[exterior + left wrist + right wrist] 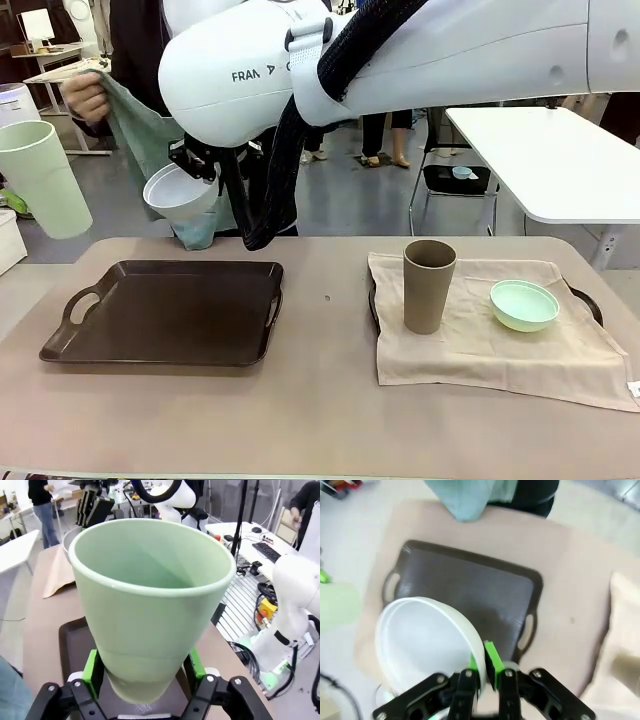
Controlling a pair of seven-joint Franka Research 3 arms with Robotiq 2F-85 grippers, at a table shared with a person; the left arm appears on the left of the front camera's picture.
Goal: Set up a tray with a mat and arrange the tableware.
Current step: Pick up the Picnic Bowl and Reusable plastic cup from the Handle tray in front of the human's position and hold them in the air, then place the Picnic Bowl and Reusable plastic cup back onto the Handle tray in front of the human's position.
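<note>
Both arms are up in the air: the left gripper [145,692] clamps the base of the green cup [42,178], and the right gripper [485,672] pinches the white bowl [178,198] by its rim above the bare tray [170,315]. The person's cloth [140,125] should probably go down first. Hold both pieces level and wait.

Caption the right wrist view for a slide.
Right gripper pinches the white bowl's rim above the bare dark tray, with a teal cloth at the table's far edge.
</note>
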